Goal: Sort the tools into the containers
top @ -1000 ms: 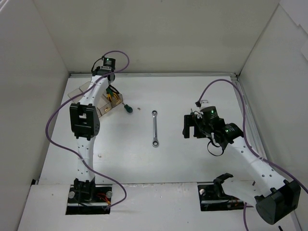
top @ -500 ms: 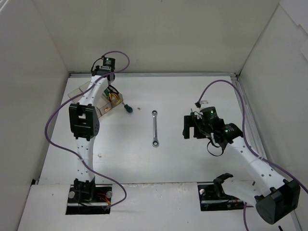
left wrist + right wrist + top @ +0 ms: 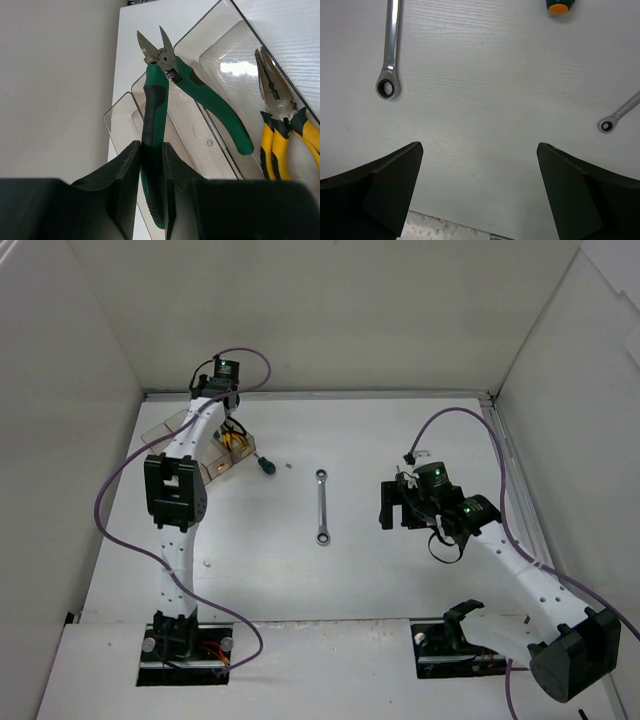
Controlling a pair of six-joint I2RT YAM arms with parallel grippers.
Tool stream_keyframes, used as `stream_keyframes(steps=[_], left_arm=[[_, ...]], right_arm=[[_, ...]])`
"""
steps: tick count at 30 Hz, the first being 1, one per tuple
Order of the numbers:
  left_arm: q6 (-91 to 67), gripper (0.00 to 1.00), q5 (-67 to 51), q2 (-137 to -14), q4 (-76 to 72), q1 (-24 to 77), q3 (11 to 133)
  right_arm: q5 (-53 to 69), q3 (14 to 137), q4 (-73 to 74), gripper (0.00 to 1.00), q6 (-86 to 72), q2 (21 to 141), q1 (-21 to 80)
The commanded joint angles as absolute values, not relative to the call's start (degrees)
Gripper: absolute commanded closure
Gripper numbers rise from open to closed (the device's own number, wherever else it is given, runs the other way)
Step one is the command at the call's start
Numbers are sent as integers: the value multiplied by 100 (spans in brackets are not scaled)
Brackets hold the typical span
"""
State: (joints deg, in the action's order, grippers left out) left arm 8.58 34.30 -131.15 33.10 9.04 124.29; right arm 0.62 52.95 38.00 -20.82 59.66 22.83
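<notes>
My left gripper (image 3: 151, 145) is shut on one handle of the dark green-handled pliers (image 3: 152, 100). They hang over the clear containers (image 3: 215, 50) at the back left (image 3: 168, 424). Their other handle splays out to the right and the cutter head points away. Yellow-handled pliers (image 3: 280, 130) lie in the right-hand bin. A long silver wrench (image 3: 322, 506) lies mid-table and shows in the right wrist view (image 3: 390, 55). A smaller wrench (image 3: 619, 113) and an orange-ended green screwdriver (image 3: 558, 6) lie beyond my right gripper (image 3: 480, 150), which hovers open over bare table (image 3: 390, 502).
A green stubby screwdriver (image 3: 265, 466) lies just right of the bins. White walls close in the table on the left, back and right. My left arm (image 3: 178, 490) stretches along the left side, and a purple cable loops beside it.
</notes>
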Motion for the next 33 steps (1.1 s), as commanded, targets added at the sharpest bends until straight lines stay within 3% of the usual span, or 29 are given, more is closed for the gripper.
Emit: stream_keyframes(steps=[1,11,19,27,30,31,33], left_arm=[[1221,96,3884,-13113,2909,966,12744],[1152,77,3779,-13579,2988,1090,12955],[625,71,3139,-13175,2777,1195,12560],[212,59,2646,-13324,2839,1195,12876],[114,44,2506,-13053,2646,1195,12710],[114,31,2479,-12956,2463,1248,12552],[-86,21,2391,-12737,2373,1248,12472]], right_arm=[[18,5326,3516,2,-2030,6003,2268],[35,5291,3507,2,-2004,6056,2259],[62,5282,3507,2,-1995,6091,2259],[70,5203,3516,2,-2013,5959,2259],[70,5194,3516,2,-2013,5933,2259],[96,5212,3516,2,-2013,5933,2250],[88,5238,3516,2,-2013,5933,2267]])
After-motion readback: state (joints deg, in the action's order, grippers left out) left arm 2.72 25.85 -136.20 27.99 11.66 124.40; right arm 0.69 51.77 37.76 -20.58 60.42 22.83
